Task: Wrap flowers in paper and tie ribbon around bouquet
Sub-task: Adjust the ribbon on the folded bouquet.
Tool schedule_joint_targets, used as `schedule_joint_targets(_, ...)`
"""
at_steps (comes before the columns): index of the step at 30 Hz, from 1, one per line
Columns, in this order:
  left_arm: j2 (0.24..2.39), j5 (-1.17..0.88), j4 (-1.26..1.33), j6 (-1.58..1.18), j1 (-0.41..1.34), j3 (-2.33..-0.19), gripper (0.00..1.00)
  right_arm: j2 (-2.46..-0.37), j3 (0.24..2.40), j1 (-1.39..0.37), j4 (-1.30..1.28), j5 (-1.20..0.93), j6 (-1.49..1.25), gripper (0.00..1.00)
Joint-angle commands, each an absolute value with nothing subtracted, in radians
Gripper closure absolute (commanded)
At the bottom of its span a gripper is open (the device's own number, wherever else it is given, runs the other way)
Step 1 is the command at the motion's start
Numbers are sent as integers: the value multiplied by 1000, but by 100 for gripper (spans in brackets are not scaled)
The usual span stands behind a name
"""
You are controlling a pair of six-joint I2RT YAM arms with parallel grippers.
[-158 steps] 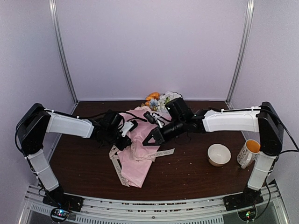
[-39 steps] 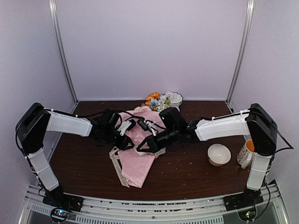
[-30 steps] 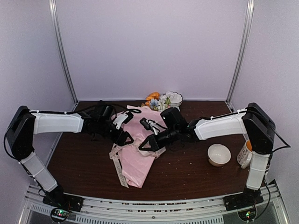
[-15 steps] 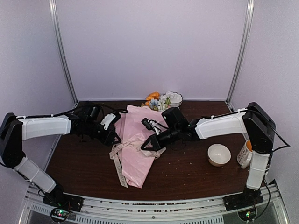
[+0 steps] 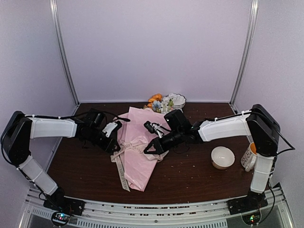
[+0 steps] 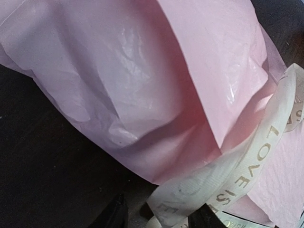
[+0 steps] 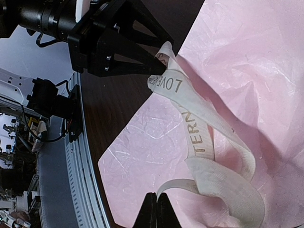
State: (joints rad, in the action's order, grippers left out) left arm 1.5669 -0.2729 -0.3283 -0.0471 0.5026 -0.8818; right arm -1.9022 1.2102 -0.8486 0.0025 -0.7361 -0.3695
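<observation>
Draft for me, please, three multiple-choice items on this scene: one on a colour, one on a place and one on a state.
1. What colour is the paper?
A. green
B. pink
C. blue

2. Where does the white bowl stand?
A. on the paper
B. left of the paper
C. right of the paper, beside the mug

3. How is the right tool?
A. shut on the ribbon
B. wide open above the white bowl
C. shut on the mug

Answers: B, the sheet is light pink; C, it sits between the paper and the mug; A, its tips meet with the ribbon pinched between them.
</observation>
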Motion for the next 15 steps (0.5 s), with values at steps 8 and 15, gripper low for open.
schedule_joint_targets(8,1614,-247,-254,-64,480,-896,94,-1868,1215,-848,-45,-728,-337,100)
schedule_joint_targets(15,1512,-133,-191,-101,423,-851,100,-1769,1133,-848,-112,-791,-252,100)
